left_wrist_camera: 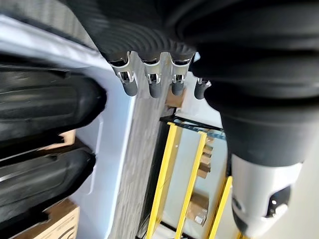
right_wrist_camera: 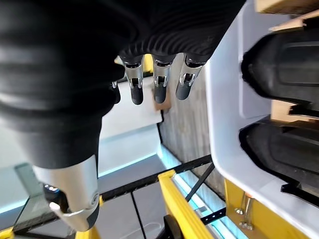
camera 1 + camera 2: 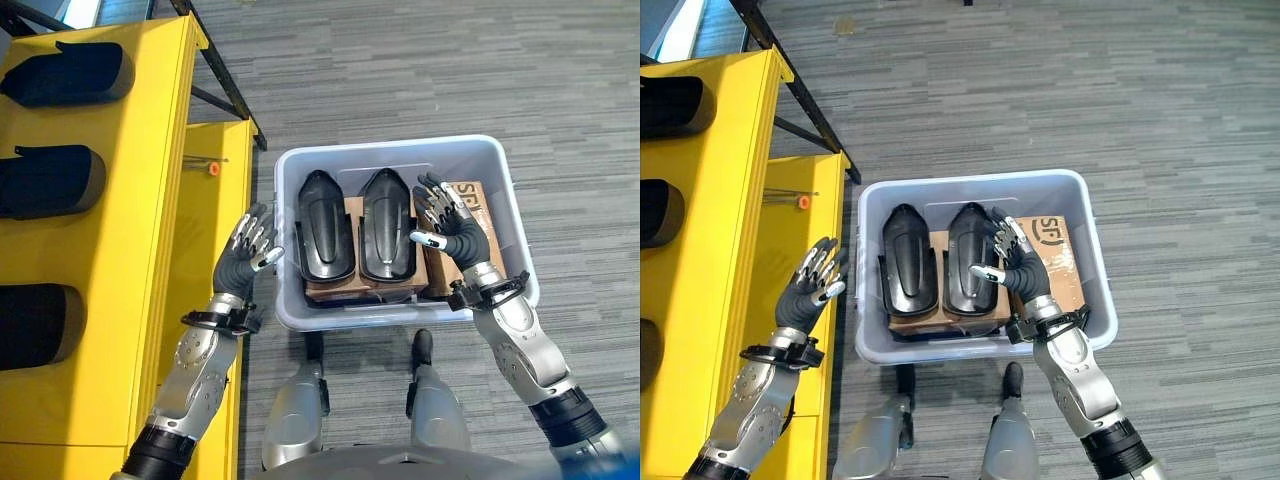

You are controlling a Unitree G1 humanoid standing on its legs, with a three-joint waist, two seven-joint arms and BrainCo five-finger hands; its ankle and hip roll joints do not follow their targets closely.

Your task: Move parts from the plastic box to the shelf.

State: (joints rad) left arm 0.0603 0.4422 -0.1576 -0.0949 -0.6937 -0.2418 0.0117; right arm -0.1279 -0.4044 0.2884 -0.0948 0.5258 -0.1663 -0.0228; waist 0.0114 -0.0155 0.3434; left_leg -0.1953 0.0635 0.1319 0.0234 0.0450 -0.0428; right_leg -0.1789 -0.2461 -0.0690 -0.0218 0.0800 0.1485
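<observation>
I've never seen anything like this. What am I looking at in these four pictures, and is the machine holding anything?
It is a two-armed humanoid robot looking down at its own work. The two wide pictures come from a stereo camera on its head; the two close ones come from cameras on its wrists, looking along the fingers.

On the floor before it stands a pale plastic box holding two black moulded parts lying side by side on cardboard boxes. To the robot's left is a yellow shelf with similar black parts on it.

The left hand is beside the box, the right hand above its contents. Both are open and hold nothing.
</observation>
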